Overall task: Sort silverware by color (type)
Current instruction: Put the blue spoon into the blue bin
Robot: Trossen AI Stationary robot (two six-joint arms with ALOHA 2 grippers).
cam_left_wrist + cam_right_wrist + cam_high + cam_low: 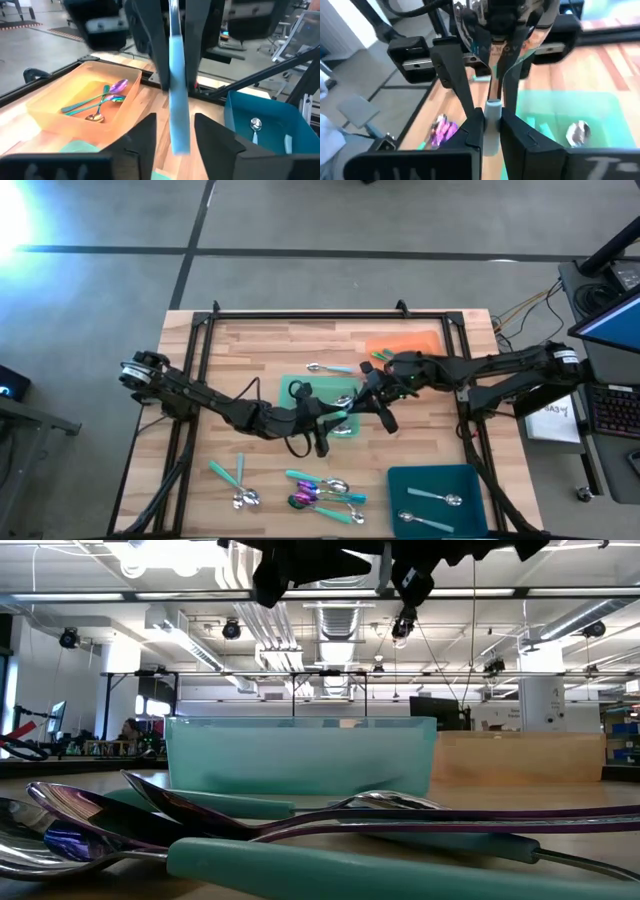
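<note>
Step in hand: a handover in mid-air above the green tray (300,388); a teal-handled spoon (177,100) is passing from the left claw (174,134) to the right claw (491,126).
Right claw: fingers pressed together on the spoon's handle near the neck, meeting the left claw over the table's middle.
Left claw: fingers apart, standing either side of the handle without touching it.
Spoon: upright between both claws, bowl end up.
Other silverware: a loose pile (325,495) near the front edge, in front of the left claw; some in the orange tray (55,102), two in the dark teal tray (400,490).
Next move, as I judge it: the left claw backs straight off, then the right carries the spoon to its matching tray.
Room: the two claws crowd each other; the table is open toward the orange tray, just beyond the right claw.
</note>
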